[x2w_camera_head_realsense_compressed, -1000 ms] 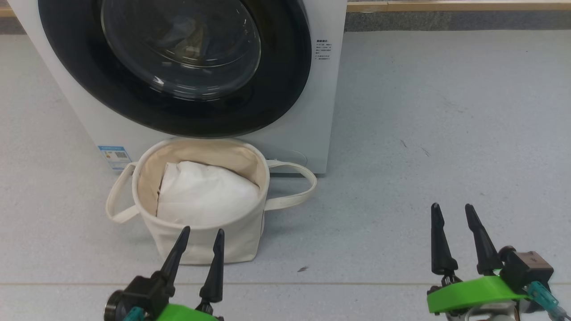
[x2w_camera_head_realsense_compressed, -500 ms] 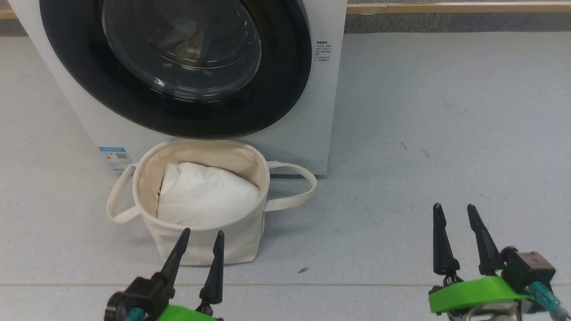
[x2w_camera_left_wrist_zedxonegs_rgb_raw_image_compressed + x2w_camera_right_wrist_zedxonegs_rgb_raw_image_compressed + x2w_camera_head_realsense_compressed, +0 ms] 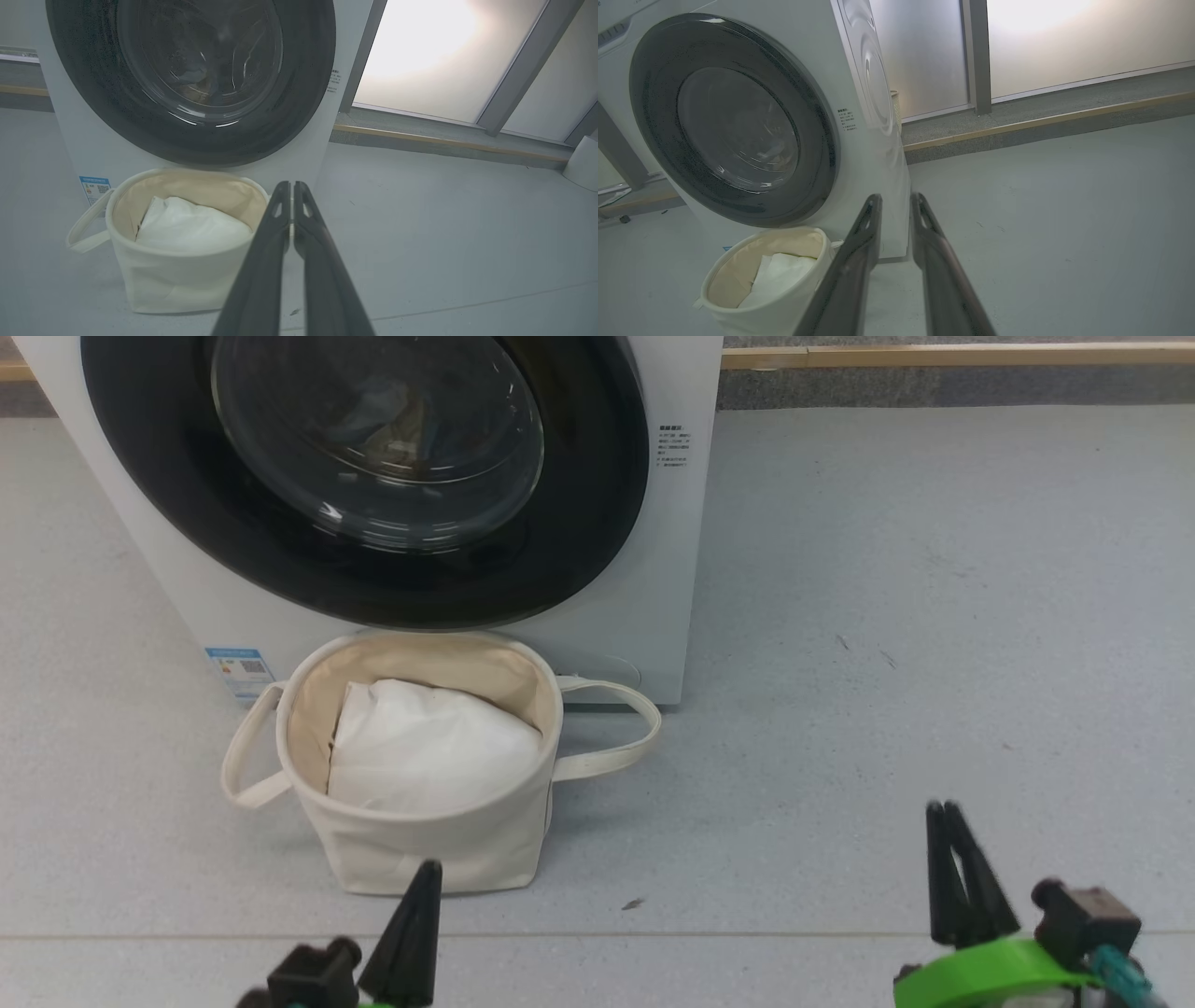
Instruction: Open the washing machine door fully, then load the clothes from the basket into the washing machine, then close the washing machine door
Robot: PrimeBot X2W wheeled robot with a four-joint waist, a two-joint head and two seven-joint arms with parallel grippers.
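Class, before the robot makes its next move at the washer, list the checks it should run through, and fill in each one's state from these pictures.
1. The washing machine door sits shut against the front: ok.
2. All the clothes are inside: cannot tell; some fabric shows dimly through the door.
3. Nothing blue is left showing in the basket: ok; a white padded bundle lies in it.
4. The left gripper is empty: ok, fingers pressed together.
5. The right gripper is empty: ok, jaws a narrow gap apart.
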